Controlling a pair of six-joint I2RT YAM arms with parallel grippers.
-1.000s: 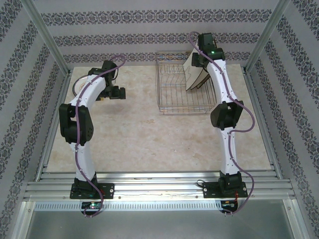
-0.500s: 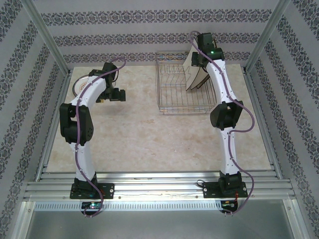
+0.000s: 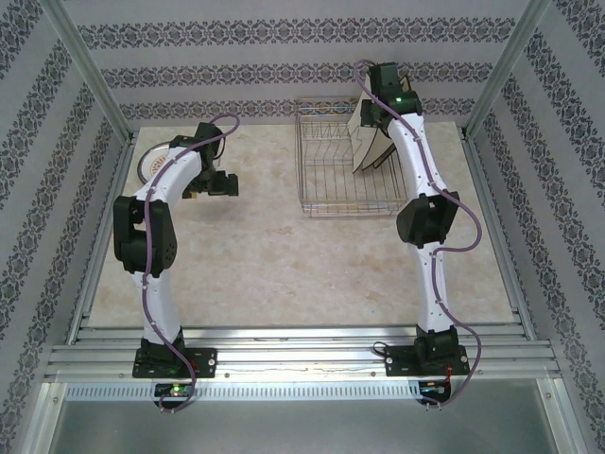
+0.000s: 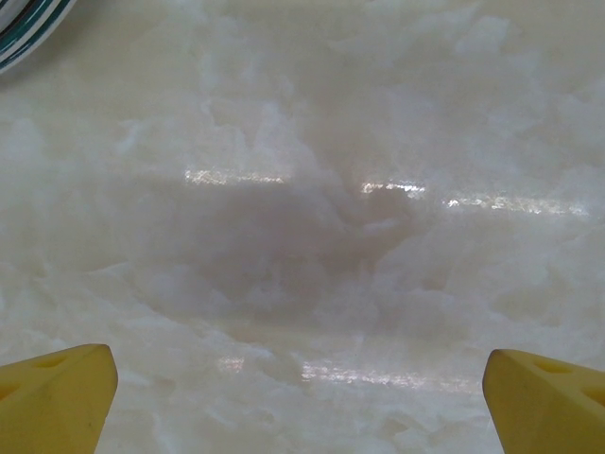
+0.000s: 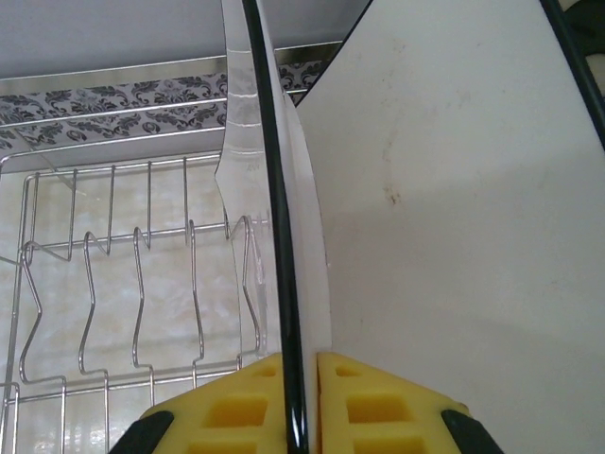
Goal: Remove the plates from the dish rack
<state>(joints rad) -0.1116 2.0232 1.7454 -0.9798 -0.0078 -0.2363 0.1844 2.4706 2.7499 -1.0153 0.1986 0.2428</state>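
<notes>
The silver wire dish rack [image 3: 326, 180] stands at the back centre-right of the table. Square cream plates [image 3: 371, 144] with dark edges lean in its right end. My right gripper [image 5: 301, 392] is shut on the dark edge of the nearest square plate [image 5: 269, 208], its yellow pads on either side of the rim; a second cream plate [image 5: 454, 218] stands just right of it. My left gripper [image 4: 301, 397] hangs open over bare marble, nothing between its fingers [image 4: 57, 392]. A round plate [image 3: 156, 161] with a patterned rim lies on the table by the left arm; its rim [image 4: 24, 33] shows at that wrist view's top left corner.
Empty divider wires [image 5: 113, 274] fill the rack's left half. Aluminium frame posts [image 3: 90, 80] and patterned walls enclose the table on three sides. Open marble tabletop [image 3: 284, 265] lies between the two arms.
The left gripper has barely moved near the round plate. The right arm has barely shifted, now holding the square plate at the rack.
</notes>
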